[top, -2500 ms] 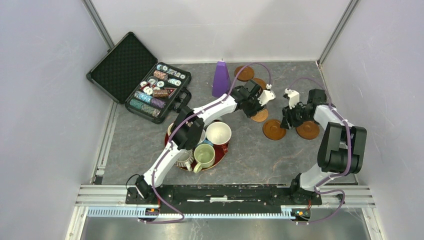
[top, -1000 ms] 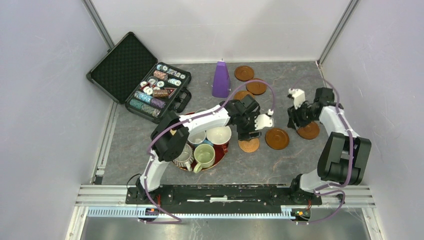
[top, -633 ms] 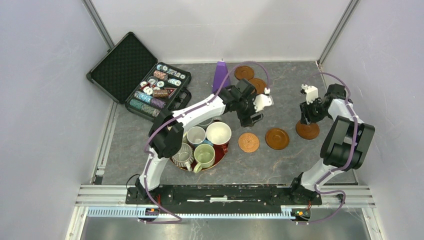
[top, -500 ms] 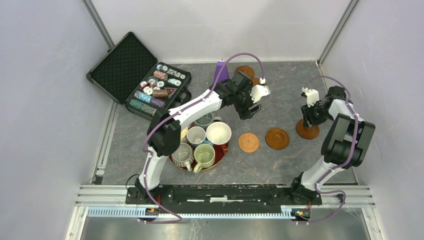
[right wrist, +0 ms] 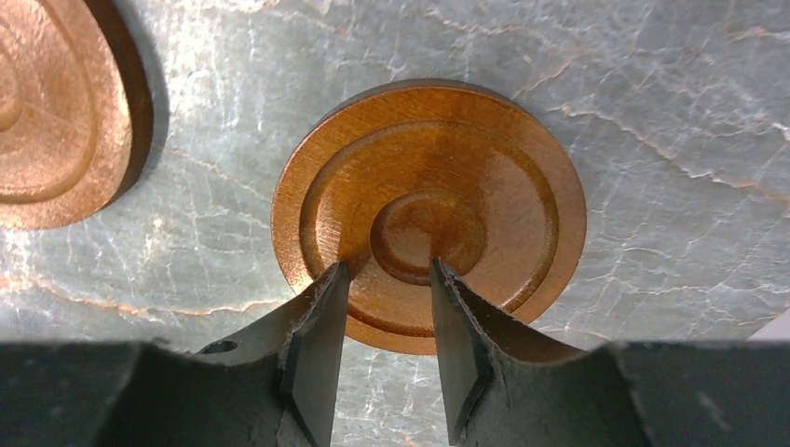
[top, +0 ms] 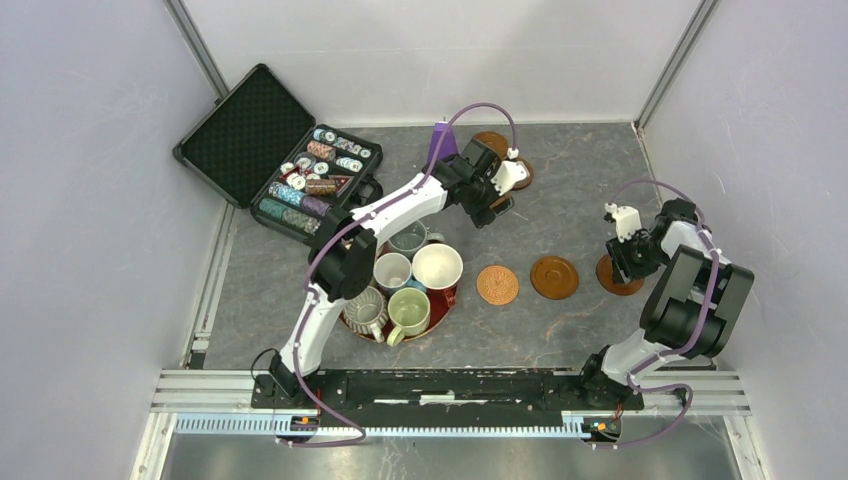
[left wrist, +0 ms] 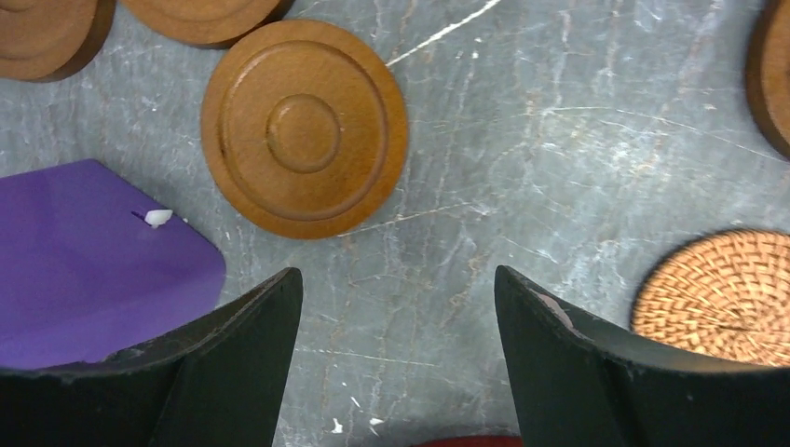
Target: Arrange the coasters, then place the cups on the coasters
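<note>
In the top view, 2 far coasters (top: 487, 140) are largely hidden by the left wrist. The left fingers (left wrist: 251, 326) are spread above bare bench (left wrist: 559, 140), between a purple cone (left wrist: 93, 270) and a woven coaster (left wrist: 722, 298) that is cut off at the frame edge. The right fingers (right wrist: 321, 335) are set narrowly apart, pinching nothing, over a brown coaster (right wrist: 429, 214). The cups (top: 410, 275) are crowded on a red tray (top: 447, 298), and some are masked by the left arm.

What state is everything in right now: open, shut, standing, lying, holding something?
Case: open, chips inside.
Mugs: upright, together on the tray.
Coasters: lying flat, nothing on them.
Cone: upright.
Left pincer: wide open, empty.
Right pincer: narrowly open, tips at a brown coaster, gripping nothing.
</note>
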Robot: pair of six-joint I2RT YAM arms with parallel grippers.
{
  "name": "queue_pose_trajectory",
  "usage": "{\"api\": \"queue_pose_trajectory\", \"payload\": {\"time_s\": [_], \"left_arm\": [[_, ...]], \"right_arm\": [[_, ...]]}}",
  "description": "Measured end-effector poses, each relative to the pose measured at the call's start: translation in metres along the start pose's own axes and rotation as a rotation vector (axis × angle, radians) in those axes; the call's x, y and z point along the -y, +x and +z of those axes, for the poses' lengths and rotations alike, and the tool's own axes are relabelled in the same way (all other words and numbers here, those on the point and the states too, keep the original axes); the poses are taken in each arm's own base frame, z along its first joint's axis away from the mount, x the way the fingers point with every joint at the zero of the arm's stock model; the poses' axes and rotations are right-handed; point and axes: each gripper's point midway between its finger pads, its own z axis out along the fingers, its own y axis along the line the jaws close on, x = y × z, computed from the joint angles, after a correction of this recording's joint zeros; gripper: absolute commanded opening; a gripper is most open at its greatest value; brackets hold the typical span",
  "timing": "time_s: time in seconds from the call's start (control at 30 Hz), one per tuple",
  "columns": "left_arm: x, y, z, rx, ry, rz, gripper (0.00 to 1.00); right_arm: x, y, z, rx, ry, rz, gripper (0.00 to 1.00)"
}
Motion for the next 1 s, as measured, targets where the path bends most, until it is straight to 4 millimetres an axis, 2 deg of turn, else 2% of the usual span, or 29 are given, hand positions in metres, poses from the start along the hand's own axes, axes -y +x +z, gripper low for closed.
{"api": "queue_pose_trajectory", "payload": {"time_s": [0.13,0.27,0.47,0.63,0.7,0.83,1.0], "left_arm": [[-0.016,0.001,0.008,0.000,-0.047,-0.007,0.77],[-0.033,-0.003,0.019,0.013,-0.106,-0.010,0.73],[-0.056,-0.008,0.044,0.032,-0.194,-0.001,0.69],[-0.063,0.006,0.063,-0.005,-0.224,0.036,0.68],[-0.063,0.011,0.069,-0.019,-0.222,0.052,0.68],[-0.066,0.010,0.067,-0.022,-0.228,0.081,0.66],[-0.054,0.015,0.068,-0.025,-0.175,0.105,0.63]], "right_arm": [[-0.006,0.005,-0.004,-0.012,-0.020,0.005,0.52],[-0.007,-0.007,-0.012,0.021,-0.041,0.008,0.57],[0.010,-0.061,-0.035,0.192,-0.026,0.011,0.61],[0.020,-0.109,-0.047,0.304,-0.008,0.014,0.64],[0.022,-0.131,-0.046,0.340,-0.006,0.005,0.64],[0.019,-0.172,-0.038,0.394,-0.018,-0.015,0.66],[0.010,-0.217,-0.020,0.436,-0.033,-0.036,0.69]]}}
